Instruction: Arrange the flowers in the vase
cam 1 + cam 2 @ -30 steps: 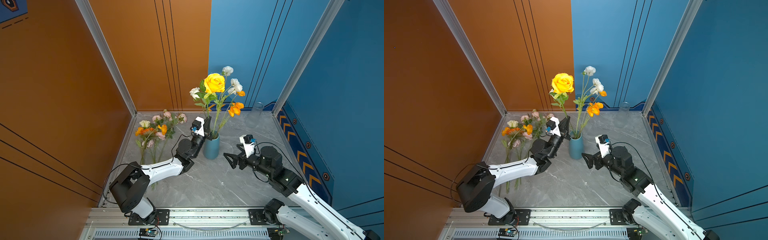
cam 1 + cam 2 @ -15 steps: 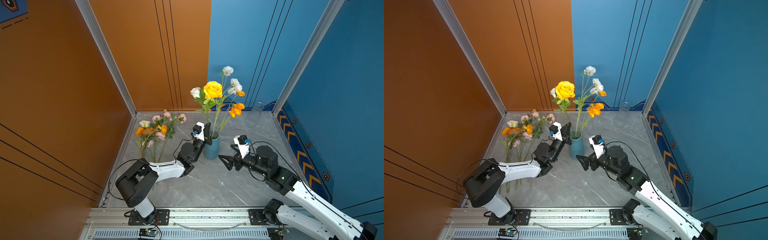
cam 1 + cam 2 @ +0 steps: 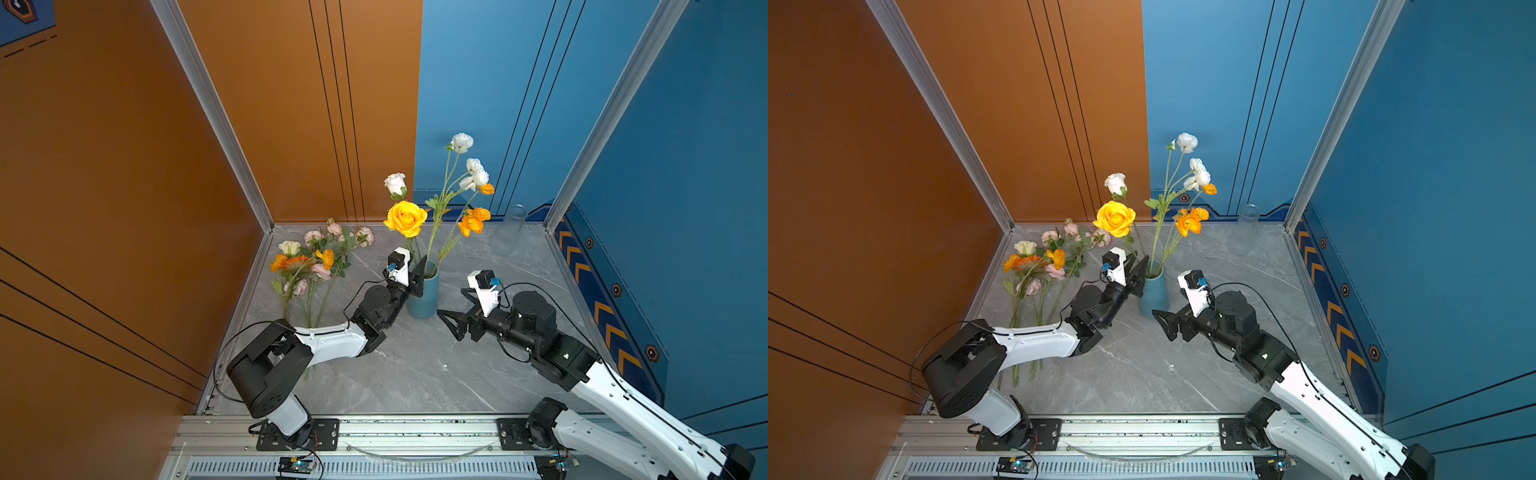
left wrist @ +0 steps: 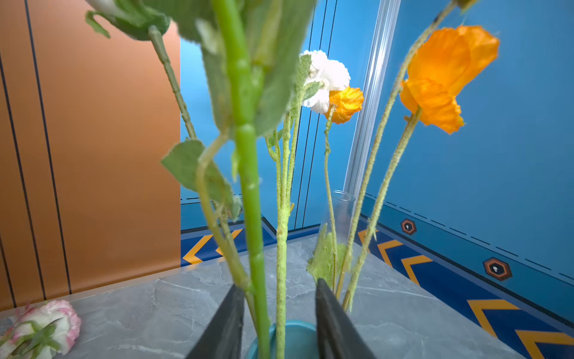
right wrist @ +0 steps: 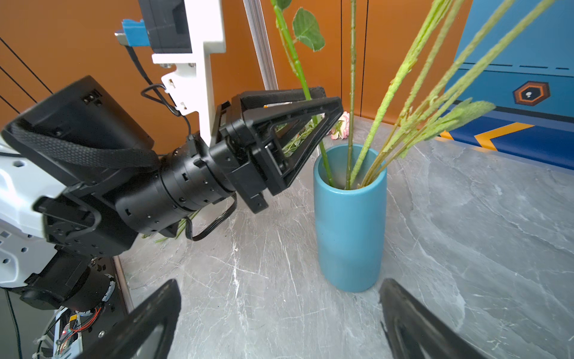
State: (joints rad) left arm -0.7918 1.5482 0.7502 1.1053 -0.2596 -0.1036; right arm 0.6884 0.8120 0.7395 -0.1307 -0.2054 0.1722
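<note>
Vase [image 5: 351, 233] hides stem ends; left jaws spread around rose stem [image 4: 249, 174], seemingly untouched; right jaws spread.

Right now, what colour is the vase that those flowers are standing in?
Plain teal blue, with no pattern. The vase shows best in the right wrist view.

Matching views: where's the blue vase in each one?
In a top view: blue vase, just below picture centre.
In a top view: blue vase, again just below centre.
Left wrist: rim only, between the fingers of the left gripper.
Right wrist: whole vase, in full view.
Shared landmark: the left gripper at the vase's mouth, visible in all four.
</note>
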